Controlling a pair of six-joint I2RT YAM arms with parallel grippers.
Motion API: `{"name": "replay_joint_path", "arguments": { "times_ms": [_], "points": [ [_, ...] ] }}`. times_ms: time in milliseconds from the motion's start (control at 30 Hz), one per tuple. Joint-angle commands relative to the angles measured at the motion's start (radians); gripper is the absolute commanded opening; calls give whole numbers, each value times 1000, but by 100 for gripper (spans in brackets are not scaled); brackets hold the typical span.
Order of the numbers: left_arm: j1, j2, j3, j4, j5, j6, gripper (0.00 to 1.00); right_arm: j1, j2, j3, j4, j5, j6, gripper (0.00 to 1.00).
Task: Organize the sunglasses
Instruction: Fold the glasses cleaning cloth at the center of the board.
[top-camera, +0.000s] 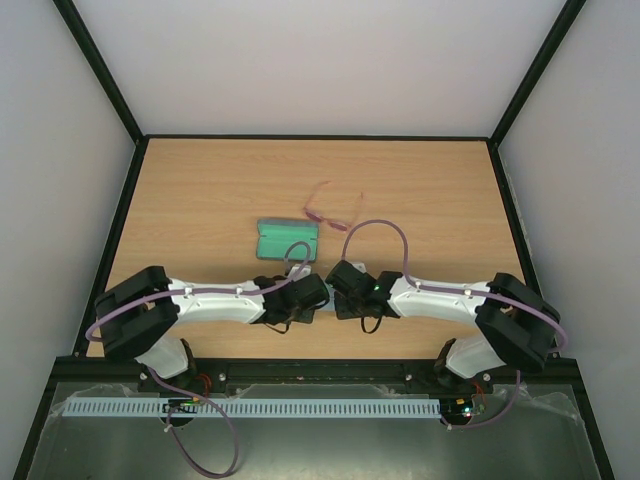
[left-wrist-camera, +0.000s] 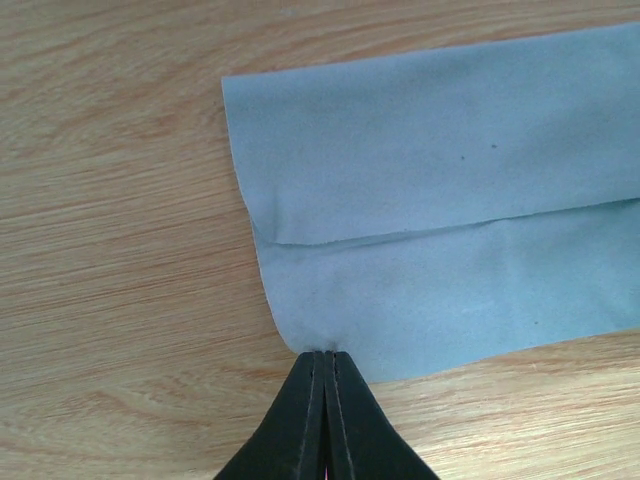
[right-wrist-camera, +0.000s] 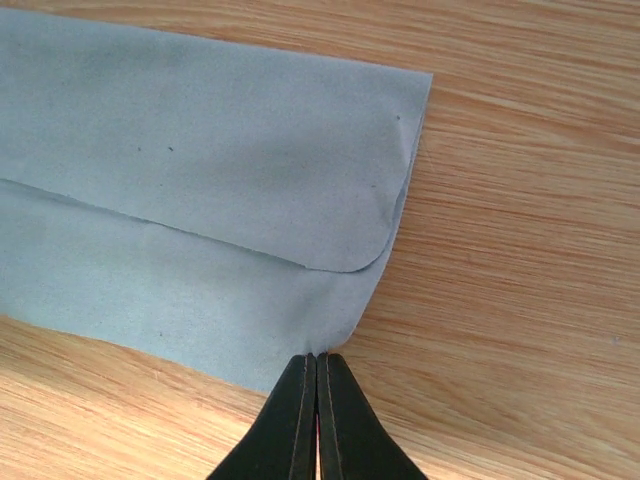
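Observation:
The pinkish-red wire sunglasses (top-camera: 333, 207) lie on the table beyond both grippers, next to the open grey-blue case (top-camera: 287, 240) with green lining. A light-blue cloth (left-wrist-camera: 440, 200) lies folded over on the wood. It also shows in the right wrist view (right-wrist-camera: 200, 170). My left gripper (left-wrist-camera: 325, 353) is shut on the cloth's near left corner. My right gripper (right-wrist-camera: 318, 356) is shut on its near right corner. In the top view the left gripper (top-camera: 310, 295) and right gripper (top-camera: 342, 280) sit close together and hide most of the cloth.
The wooden table (top-camera: 200, 200) is walled by a black frame at the left, right and back edges. The case and sunglasses lie just beyond the grippers, at mid-table.

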Motion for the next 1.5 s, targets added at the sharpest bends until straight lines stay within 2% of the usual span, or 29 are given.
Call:
{"name": "replay_joint_path", "arguments": {
  "times_ms": [0, 1467],
  "points": [
    [-6, -28, 27, -30, -40, -11, 2, 8, -25, -6, -50, 15, 17, 1],
    [92, -13, 76, -14, -34, 42, 2, -29, 20, 80, -58, 83, 20, 1]
  ]
}}
